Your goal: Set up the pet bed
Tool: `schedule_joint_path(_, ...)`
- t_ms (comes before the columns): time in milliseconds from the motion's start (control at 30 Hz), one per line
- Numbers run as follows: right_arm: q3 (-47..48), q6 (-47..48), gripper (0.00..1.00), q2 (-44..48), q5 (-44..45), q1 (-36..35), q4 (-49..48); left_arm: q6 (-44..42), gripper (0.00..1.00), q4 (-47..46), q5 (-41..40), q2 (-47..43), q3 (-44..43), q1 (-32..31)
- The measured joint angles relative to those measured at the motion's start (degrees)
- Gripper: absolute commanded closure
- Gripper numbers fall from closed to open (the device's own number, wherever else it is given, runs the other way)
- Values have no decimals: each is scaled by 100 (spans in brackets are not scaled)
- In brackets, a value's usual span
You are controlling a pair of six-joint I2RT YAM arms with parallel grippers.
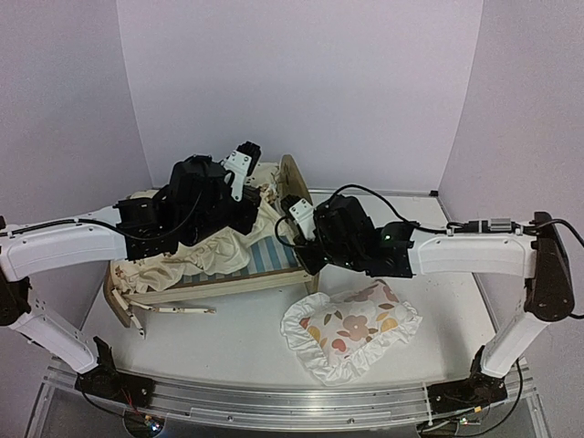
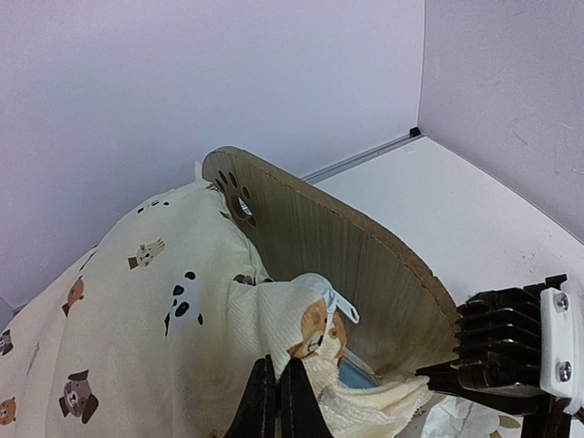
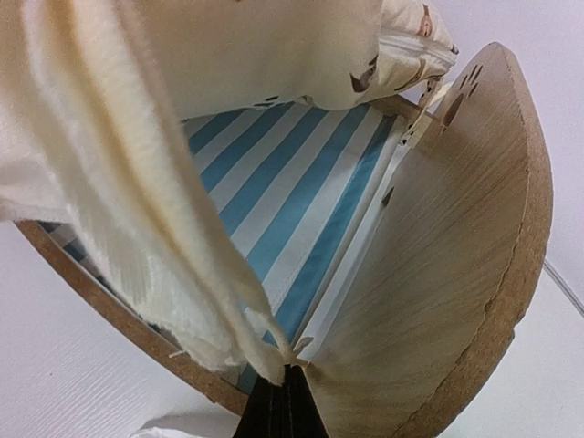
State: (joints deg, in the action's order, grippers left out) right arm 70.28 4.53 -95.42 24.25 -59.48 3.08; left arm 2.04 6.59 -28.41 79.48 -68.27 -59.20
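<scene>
The pet bed (image 1: 228, 285) stands on the left-centre part of the table (image 1: 228, 351), lengthwise across the overhead view. Its arched headboard (image 1: 294, 178) is toward the middle of the table and its low footboard (image 1: 117, 297) toward the left edge. A paw-print cutout shows near the top of the headboard in both wrist views. The blue-and-white striped base (image 3: 274, 182) is bare at the headboard end and covered elsewhere. A cream cushion (image 1: 219, 251) printed with small animal faces lies bunched and rumpled over the frame, its bulk toward the footboard and one part raised beside the headboard. The left gripper (image 2: 278, 397) has its fingers pressed together on a fold of this cushion close to the inner face of the headboard. A white zipper pull (image 2: 339, 306) sticks out of the fabric just above the pinch. The right gripper (image 3: 283, 406) reaches in from the bed's near side at the headboard end. Its fingers are closed, and a frayed edge of the cushion runs down from the upper left into their tips, so it seems to pinch that edge. Both grippers sit near each other over the headboard end. A ruffled white pillow (image 1: 351, 328) with a floral print lies flat on the table in front of the bed and to its right, under the right arm and not touching the frame.
</scene>
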Motion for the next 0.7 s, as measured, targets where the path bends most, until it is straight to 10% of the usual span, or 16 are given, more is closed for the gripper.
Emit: schedule_joint_path(700,1196,-1408,100,730,-1747,83,2529,-46,100,-180,184,385,0,76)
